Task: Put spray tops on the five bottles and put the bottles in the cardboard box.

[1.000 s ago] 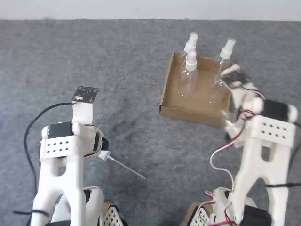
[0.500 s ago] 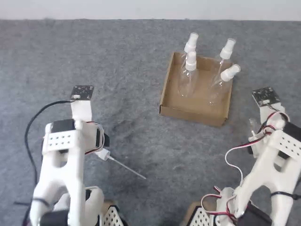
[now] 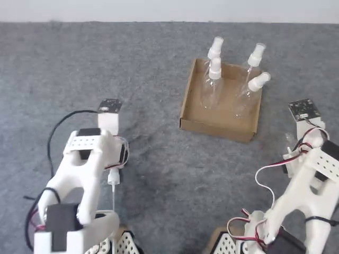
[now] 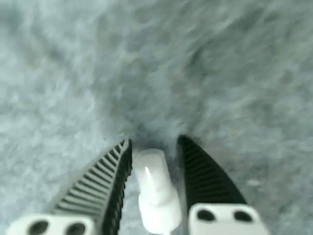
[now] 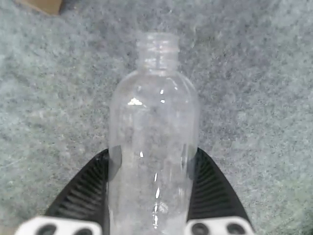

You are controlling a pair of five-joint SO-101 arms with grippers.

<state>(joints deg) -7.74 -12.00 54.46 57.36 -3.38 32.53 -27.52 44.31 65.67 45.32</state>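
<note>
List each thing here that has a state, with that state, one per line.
cardboard box: open at the top, holding four bottles.
four boxed bottles: spray tops on, standing inside the box.
fifth bottle: neck bare, no top, gripped at its body.
spray top: off any bottle, held between fingers.
left gripper: closed on the spray top.
right gripper: closed on the fifth bottle.

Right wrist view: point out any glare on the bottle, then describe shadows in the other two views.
Right wrist view: small white glints on the clear bottle, at its shoulder and body. Left wrist view: one glint on the spray top, darker carpet just beyond it. High view: even light, faint shadow along the near wall of the cardboard box.
</note>
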